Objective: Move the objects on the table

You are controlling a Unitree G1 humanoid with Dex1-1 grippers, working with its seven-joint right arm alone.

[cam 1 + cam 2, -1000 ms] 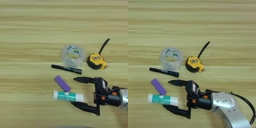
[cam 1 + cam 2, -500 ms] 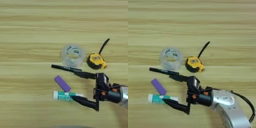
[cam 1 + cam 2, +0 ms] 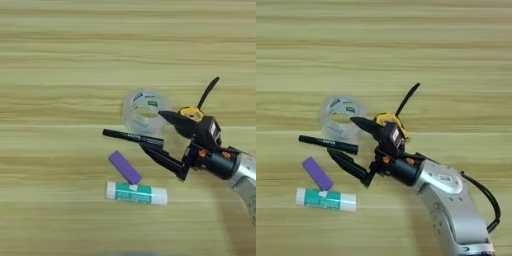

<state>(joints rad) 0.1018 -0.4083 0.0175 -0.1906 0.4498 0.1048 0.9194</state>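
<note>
My tool (image 3: 347,138) spread wide, grasping nothing, fingers straddling right end of black marker (image 3: 131,136). Marker flat on surface (image 3: 60,60), just below clear tape roll (image 3: 142,109). Judgement: centre fingers across barrel, lower, clench slowly, avoid nudging tape.

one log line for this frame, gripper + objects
right gripper: open, fingers straddling right end of black marker | tape roll beside upper finger | tape measure partly hidden behind gripper | eraser, glue stick: untouched
</note>
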